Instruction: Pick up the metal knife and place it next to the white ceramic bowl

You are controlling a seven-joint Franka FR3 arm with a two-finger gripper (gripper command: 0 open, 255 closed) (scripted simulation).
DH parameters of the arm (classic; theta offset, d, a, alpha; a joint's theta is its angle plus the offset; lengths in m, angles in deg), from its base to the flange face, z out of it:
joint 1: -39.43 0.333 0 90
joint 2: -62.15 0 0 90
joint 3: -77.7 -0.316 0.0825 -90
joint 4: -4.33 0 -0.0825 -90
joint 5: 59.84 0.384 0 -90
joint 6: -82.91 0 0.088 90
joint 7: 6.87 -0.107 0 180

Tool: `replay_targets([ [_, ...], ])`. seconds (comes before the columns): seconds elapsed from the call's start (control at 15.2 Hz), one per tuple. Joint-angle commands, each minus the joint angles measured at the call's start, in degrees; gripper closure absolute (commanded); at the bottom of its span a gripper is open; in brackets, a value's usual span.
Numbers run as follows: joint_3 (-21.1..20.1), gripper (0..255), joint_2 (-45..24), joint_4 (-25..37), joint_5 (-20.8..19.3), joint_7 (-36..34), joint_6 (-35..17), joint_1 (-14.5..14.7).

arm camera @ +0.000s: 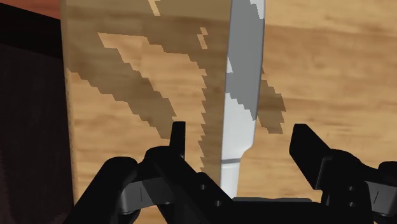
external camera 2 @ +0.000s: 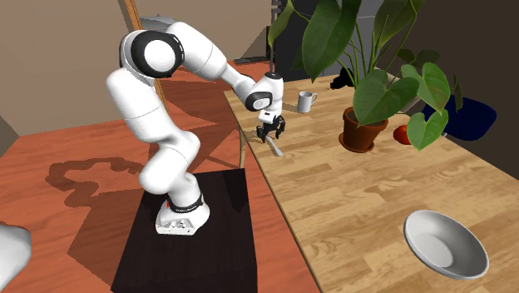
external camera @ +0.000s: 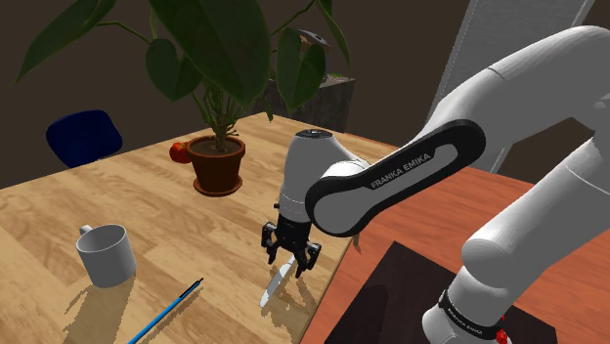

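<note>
Open, empty pincer (arm camera: pixel 240 141) is straddling the flat-lying knife (arm camera: pixel 243 76) on the counter (arm camera: pixel 331 76); thin, stiff, light, probably slippery, best gripped across its handle.

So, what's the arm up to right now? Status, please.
End effector open, straddling the knife, not clasping it. Knife flat on the table, near its edge. Far along the table, the bowl; potted plant off to one side.
</note>
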Motion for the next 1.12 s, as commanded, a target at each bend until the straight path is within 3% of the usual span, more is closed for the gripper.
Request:
replay_targets([
  [0.0, 0.5, 255, 0.7, 0.2, 0.7, 0.5, 0.8, 0.3],
  [0.4, 3.4, 255, 5.3, 2.2, 3.1, 2.2, 6.9, 2.1],
  [0.46, 2.7, 255, 4.4, 2.0, 2.6, 1.7, 5.8, 1.7],
  [0.53, 2.7, 0, 4.4, 2.0, 2.6, 1.7, 5.8, 1.7],
  [0.79, -8.9, 0, 0.8, 10.0, -22.1, -13.9, 18.0, -10.2],
  [1.06, -10.9, 0, -1.5, 8.1, -24.5, -15.7, 14.9, -12.2],
])
